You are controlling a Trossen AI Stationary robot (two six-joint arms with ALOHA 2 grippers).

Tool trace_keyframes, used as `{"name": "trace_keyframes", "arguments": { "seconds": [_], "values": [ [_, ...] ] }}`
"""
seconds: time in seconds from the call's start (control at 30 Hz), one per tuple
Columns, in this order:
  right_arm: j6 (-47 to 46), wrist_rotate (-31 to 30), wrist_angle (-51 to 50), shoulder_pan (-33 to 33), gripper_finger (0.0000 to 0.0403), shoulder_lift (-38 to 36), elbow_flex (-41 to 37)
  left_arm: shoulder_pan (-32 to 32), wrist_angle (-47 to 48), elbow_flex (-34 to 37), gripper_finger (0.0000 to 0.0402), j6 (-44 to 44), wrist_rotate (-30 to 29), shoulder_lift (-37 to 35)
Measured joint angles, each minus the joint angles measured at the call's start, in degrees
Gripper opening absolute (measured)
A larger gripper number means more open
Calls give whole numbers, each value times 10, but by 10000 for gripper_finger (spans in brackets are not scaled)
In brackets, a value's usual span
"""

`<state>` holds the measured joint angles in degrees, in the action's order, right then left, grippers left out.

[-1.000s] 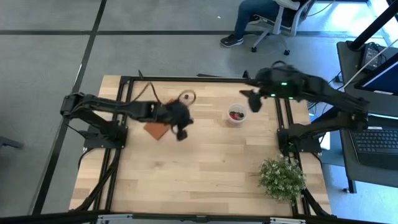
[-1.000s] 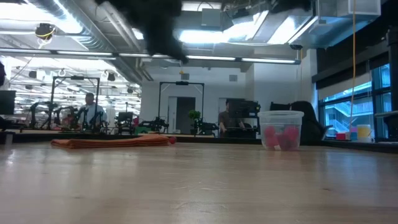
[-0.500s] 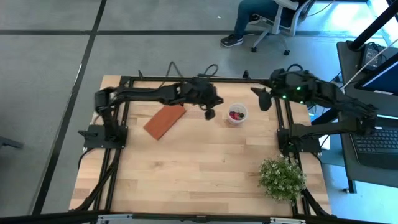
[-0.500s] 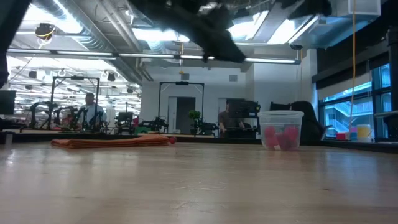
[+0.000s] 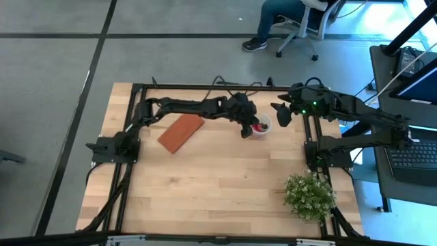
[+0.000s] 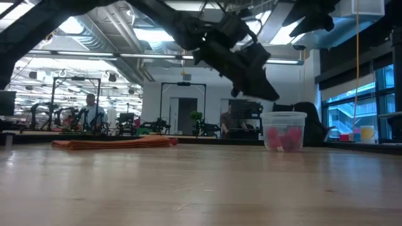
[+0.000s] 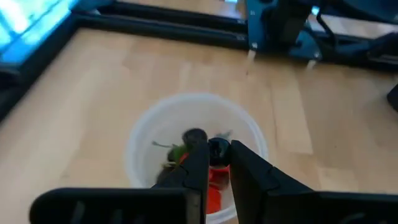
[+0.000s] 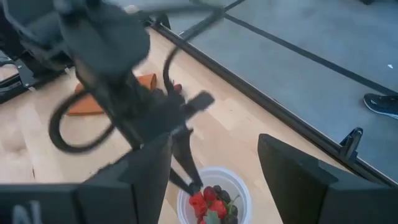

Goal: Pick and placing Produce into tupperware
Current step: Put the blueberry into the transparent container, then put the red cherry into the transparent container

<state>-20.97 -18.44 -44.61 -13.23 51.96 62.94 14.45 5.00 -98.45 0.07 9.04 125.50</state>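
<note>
The tupperware [image 5: 260, 125] is a small round translucent cup standing on the table's far right part. Red and dark berries lie in it [image 7: 214, 186], and they show pink through its wall in the low view [image 6: 284, 130]. My left gripper [image 5: 247, 130] [image 7: 216, 149] hangs over the cup's mouth, shut on a dark berry. In the low view its tip [image 6: 260, 88] stands just above and left of the cup's rim. My right gripper [image 5: 281, 113] [image 8: 214, 146] hovers open to the cup's right, holding nothing and looking down on the cup [image 8: 214, 193]. My left gripper pinches a small dark berry [image 7: 217, 147] between its two fingertips [image 7: 200, 152]. It comes from above, slanting in from the table's left. The berry is lifted clear, over the open cup and the berries inside.
A flat brick-coloured block [image 5: 181, 132] [image 6: 113, 144] lies left of the cup. A bushy green plant [image 5: 311, 195] stands near the table's near right corner. Black frame rails run along the far edge [image 5: 205, 87]. A seated person's legs [image 5: 273, 20] show beyond the table.
My left arm has swept from above the brick-coloured block toward the table's right and come down over the cup. The cup and block have stayed in place.
</note>
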Motion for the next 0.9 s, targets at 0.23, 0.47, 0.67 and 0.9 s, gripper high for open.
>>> {"name": "trace_keyframes", "arguments": {
  "seconds": [0.23, 0.47, 0.67, 0.9],
  "values": [
    [0, 0, 3, 0, 240, 0, 0, -7, 6, -1, 49, -14, -8, 30],
    [-13, 0, 3, 0, 240, 0, 0, -7, 3, -1, 64, 5, -61, 30],
    [-13, 0, 2, 0, 240, 0, 0, -7, 3, -1, 74, 5, -81, 30],
    [-13, 0, 2, 0, 240, 0, 0, -7, 1, -1, 87, 20, -81, 30]
  ]
}}
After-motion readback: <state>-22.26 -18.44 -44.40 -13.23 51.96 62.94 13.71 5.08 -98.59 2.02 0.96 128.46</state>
